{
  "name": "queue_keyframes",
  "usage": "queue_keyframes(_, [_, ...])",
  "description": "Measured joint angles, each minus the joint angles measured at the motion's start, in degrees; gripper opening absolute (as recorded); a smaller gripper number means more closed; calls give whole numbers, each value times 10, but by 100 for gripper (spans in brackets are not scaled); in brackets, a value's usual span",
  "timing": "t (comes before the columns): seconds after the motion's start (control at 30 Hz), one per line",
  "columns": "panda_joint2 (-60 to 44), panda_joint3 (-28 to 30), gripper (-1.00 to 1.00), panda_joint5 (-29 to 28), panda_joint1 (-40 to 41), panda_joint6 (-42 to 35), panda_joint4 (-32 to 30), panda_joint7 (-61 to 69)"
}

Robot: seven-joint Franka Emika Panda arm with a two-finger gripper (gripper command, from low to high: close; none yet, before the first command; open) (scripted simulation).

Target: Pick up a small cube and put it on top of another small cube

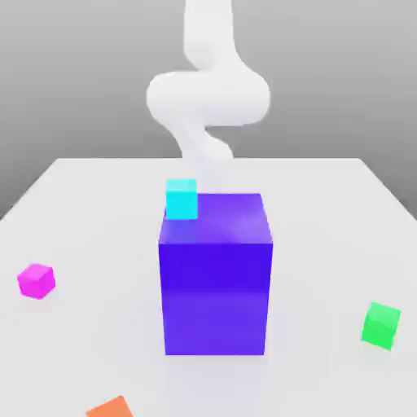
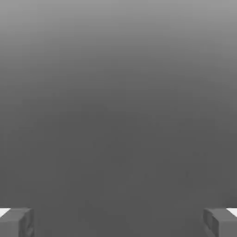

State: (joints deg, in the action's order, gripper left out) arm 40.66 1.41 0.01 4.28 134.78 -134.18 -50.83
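Three small cubes sit scattered on the table (image 1: 342,195), a fourth on top of the big purple-blue block; the pink cube (image 1: 37,280) lies loose, well clear of the fingers (image 2: 18,222), which stand spread wide and empty, apparently readied for a first reach.

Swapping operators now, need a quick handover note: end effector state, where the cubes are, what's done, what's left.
End effector: open, nothing between its fingers, which stand far apart in the hand view.
Small magenta cube: on the table, at the exterior view's left, untouched.
Cyan cube: on top of the big purple-blue block, by its upper far left corner.
Green cube: on the table, exterior view's right.
Orange cube: at the near edge.
Done: nothing yet.
Left: pick up the magenta cube, set it on another small cube.
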Motion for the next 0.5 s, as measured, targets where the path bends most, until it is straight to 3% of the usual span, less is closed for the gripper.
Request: queue_keyframes(0.5, [-314,119,0,9,235,182,-145,-297])
